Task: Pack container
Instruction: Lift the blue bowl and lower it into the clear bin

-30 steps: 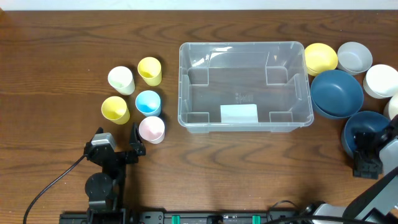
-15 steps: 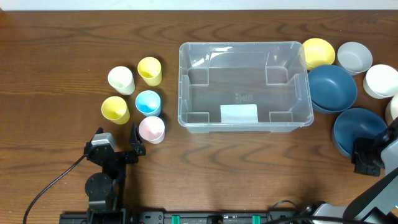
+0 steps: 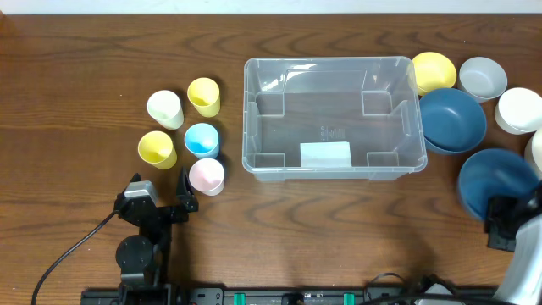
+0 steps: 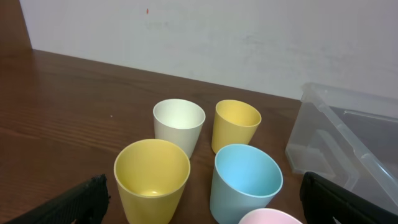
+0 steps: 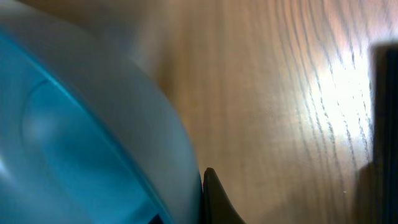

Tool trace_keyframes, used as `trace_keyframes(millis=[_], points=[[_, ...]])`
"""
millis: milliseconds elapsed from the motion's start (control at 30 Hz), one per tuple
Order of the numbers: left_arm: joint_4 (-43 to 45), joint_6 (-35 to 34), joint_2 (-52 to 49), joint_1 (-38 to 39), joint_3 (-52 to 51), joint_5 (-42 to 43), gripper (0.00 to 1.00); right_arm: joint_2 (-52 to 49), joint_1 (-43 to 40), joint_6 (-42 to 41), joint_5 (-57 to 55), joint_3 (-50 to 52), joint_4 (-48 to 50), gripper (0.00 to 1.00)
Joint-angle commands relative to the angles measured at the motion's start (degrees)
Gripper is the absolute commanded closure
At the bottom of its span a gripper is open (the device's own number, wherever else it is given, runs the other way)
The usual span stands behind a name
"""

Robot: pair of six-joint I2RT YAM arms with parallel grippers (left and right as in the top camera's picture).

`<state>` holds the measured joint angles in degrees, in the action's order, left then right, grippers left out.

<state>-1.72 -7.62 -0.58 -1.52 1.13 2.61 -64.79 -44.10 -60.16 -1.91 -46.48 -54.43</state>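
Gripping the near blue bowl point(image 3: 491, 180) by its rim, the right pincer point(image 3: 506, 222) sits at the bench's point(image 3: 85, 51) front right corner. It is closed nearly flat. In the right wrist view a dark fingertip point(image 5: 214, 199) presses against the bowl wall, so this looks like a pinch on the thin edge, probably the only part narrow jaws can take. The left pincer point(image 3: 158, 190) is raised at the front left, spread fully wide and empty. It faces the cup cluster, likely staged for the pink cup point(image 3: 207, 176) just beyond it. Past that are the blue cup point(image 3: 202, 140) and a yellow cup point(image 3: 157, 148), then a white cup point(image 3: 164, 108) and a second yellow cup point(image 3: 204, 96), all upright. The container point(image 3: 251, 119) is mid-bench between the cups and the bowls with nothing in it, so each arm can reach it from its own side. Farther right are another dark blue bowl point(image 3: 453, 120) touching the container's corner, a yellow bowl point(image 3: 434, 73), a grey bowl point(image 3: 483, 78) and a white bowl point(image 3: 518, 108). Packing has not started.
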Motion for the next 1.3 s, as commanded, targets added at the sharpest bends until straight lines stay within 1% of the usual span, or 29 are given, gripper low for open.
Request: trace_keyframes(millis=[0,133,233,333,433,500,600,767,867,1000,1167,1267], points=[[-2.32,0.50,0.35,-0.39,-0.90,-1.18,0.02,10.03,-0.48,-0.70,-0.42,-5.44,-1.11,0.98],[-2.32,0.50,0.35,-0.39,-0.90,-1.18,0.02,19.76,0.61,0.35,0.55,-9.70,-0.07,0.98],[-2.32,0.50,0.35,-0.39,-0.90,-1.18,0.02,24.94,2.89,0.63,2.97,-12.20,4.44,0.99],[-2.32,0.50,0.35,-0.39,-0.90,-1.18,0.02,26.56,6.29,-0.31,8.74,-12.57,12.13,0.99],[-2.32,0.50,0.35,-0.39,-0.90,-1.18,0.02,25.03,11.61,-3.43,13.68,-12.57,18.71,0.99],[-2.32,0.50,0.35,-0.39,-0.90,-1.18,0.02,22.36,17.38,-3.69,14.82,-12.57,23.28,0.99],[-2.32,0.50,0.35,-0.39,-0.90,-1.18,0.02,16.98,27.21,-3.17,13.00,-12.57,29.00,0.99],[-2.32,0.50,0.35,-0.39,-0.90,-1.18,0.02,5.01,44.39,4.28,9.29,-13.09,38.71,0.98],[-2.32,0.50,0.35,-0.39,-0.90,-1.18,0.02,-2.75,52.33,8.46,4.74,-15.67,38.51,0.98],[-2.32,0.50,0.35,-0.39,-0.90,-1.18,0.02,-12.83,60.02,13.25,-0.02,-20.61,36.50,0.98],[-2.32,0.50,0.35,-0.39,-0.90,-1.18,0.02,-22.73,66.49,15.04,-2.62,-25.55,35.32,0.98],[-2.32,0.50,0.35,-0.39,-0.90,-1.18,0.02,-26.88,68.39,14.56,-2.82,-26.88,35.32,0.99]])
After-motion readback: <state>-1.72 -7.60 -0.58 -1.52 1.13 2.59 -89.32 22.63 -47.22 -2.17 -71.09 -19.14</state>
